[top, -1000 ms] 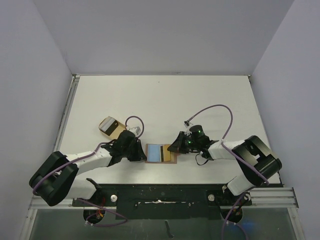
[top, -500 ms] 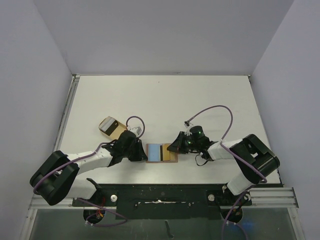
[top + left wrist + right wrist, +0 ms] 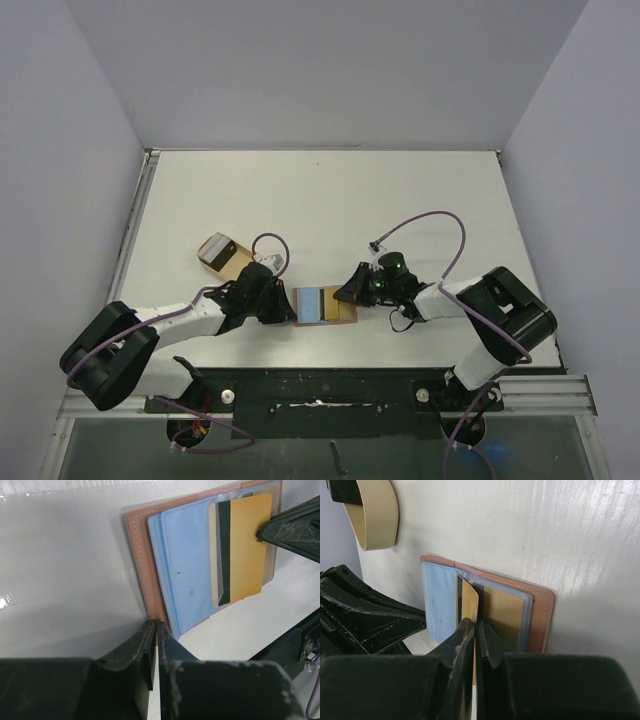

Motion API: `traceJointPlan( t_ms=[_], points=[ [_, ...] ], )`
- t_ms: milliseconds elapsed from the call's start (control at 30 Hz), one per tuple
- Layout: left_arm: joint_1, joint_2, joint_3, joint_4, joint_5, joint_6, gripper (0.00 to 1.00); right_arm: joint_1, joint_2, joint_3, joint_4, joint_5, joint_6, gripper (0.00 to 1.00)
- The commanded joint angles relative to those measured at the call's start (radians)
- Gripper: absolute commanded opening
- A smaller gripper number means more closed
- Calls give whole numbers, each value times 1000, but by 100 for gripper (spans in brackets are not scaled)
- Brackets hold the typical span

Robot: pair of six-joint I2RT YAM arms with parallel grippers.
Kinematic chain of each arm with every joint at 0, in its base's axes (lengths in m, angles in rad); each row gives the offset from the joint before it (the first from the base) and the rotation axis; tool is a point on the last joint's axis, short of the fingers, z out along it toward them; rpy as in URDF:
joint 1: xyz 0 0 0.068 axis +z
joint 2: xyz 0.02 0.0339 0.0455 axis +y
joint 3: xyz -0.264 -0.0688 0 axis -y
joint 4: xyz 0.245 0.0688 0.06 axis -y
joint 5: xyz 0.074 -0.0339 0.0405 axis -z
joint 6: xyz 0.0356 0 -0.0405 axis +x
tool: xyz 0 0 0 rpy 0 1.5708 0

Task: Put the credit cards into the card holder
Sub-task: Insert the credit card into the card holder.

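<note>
- From above, the card holder (image 3: 346, 318) is lying open on the table (image 3: 320, 200), directly between the two claws, so that each arm is taking one side of the job.
- The left gripper (image 3: 287, 308) is bearing on the holder's end nearest it, most likely to anchor it against sliding. The right gripper (image 3: 348, 296) is working at the opposite end with the gold card (image 3: 336, 305).
- The pale tan case (image 3: 222, 250) is sitting apart, beyond the left claw, and is playing no part.
- In the left wrist view, the left claw is clenched, with its tips (image 3: 150, 630) meeting on the holder's stitched corner just ahead of them, seemingly gripping that edge.
- Ahead of it, the holder's light blue inner panel is lying flat. Beyond that, the gold card with its dark stripe is jutting from a sleeve, pinched at its far edge by the other claw.
- In the right wrist view, the right claw is clamped on the gold card's edge, which is standing upright between its fingers (image 3: 462, 635).
- The card is being tilted rather than laid flat, probably so its leading edge is feeding into the sleeve mouth just ahead. It is not yet fully seated.
</note>
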Motion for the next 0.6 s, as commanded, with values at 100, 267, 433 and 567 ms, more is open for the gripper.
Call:
traceJointPlan(
  t_ms=[100,267,433,567],
  points=[
    [-10,6,-4,46,14,-8,5,28,30,19,41,32,-9,0],
    [-11,3,-9,55,15,-8,5,47,49,45,32,19,-22,1],
    [-12,1,-8,54,17,-7,5,68,55,68,16,42,-17,4],
    [-13,-7,-6,48,9,-5,5,78,47,84,-25,54,-21,14]
  ],
)
